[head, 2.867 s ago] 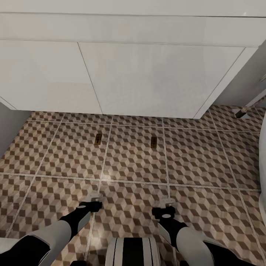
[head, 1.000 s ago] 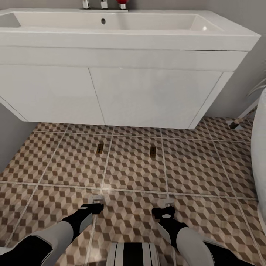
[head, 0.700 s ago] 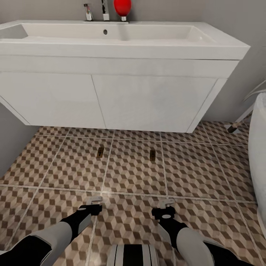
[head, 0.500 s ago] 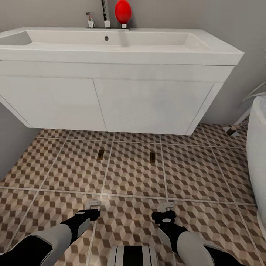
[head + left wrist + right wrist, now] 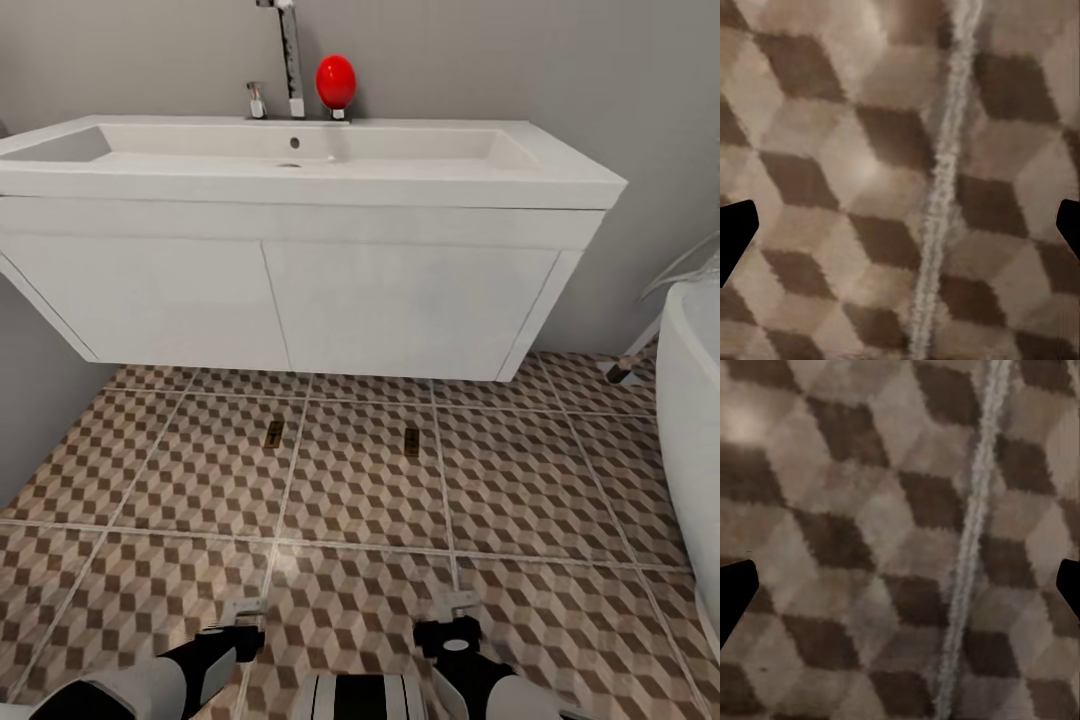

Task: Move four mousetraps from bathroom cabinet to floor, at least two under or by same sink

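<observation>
Both grippers sit low in the head view, the left gripper [image 5: 245, 618] and right gripper [image 5: 458, 612] each hanging over the floor [image 5: 360, 570] with nothing between the fingers; how far apart the fingers stand is hard to judge from there. Ahead, the sink [image 5: 300, 160] tops a white vanity [image 5: 280, 310], with a chrome faucet [image 5: 290, 55] and a red ball [image 5: 336, 82] at its back edge. Two mousetraps lie on the floor just in front of the vanity: one trap [image 5: 273, 433] to the left, another trap [image 5: 411, 441] to the right, well apart. A white tub [image 5: 695, 440] stands right of the sink.

Left wrist view: dark fingertips [image 5: 736, 236] at opposite edges, spread wide over tile and a grout line [image 5: 941, 180].

Right wrist view: fingertips [image 5: 735, 600] likewise wide apart over tile.
</observation>
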Motion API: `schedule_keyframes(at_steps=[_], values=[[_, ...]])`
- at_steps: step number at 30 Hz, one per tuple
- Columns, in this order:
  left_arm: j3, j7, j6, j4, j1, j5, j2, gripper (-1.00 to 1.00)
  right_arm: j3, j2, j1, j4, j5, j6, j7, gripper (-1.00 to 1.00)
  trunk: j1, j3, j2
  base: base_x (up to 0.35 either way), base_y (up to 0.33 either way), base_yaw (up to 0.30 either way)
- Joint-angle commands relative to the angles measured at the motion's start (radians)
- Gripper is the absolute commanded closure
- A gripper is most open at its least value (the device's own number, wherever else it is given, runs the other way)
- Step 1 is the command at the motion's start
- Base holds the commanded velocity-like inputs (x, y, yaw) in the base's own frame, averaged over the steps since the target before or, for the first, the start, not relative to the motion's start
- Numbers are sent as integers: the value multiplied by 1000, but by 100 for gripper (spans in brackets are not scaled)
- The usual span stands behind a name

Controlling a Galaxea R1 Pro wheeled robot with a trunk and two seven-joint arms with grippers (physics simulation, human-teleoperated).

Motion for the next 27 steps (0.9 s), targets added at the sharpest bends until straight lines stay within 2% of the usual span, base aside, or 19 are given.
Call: schedule_keyframes(at_steps=[1, 6, 17, 27], values=[[-8, 2, 2, 2, 6, 8, -1, -100, -8, 0, 8, 1, 8, -3, -3, -100, -1, 3, 0, 0, 0, 0], [-8, 3, 2, 3, 38, 8, -2, -100, -7, -2, 55, 6, 13, -2, -1, -100, -3, 23, 1, 0, 0, 0], [-8, 3, 0, 4, 126, 8, -4, -100, -7, -15, 167, 26, 54, -4, 0, -100, -8, 65, 4, 0, 0, 0], [-8, 3, -3, 4, 179, 9, 1, -100, -7, -17, 225, 29, 61, -4, 0, -100, -12, 104, 6, 0, 0, 0]])
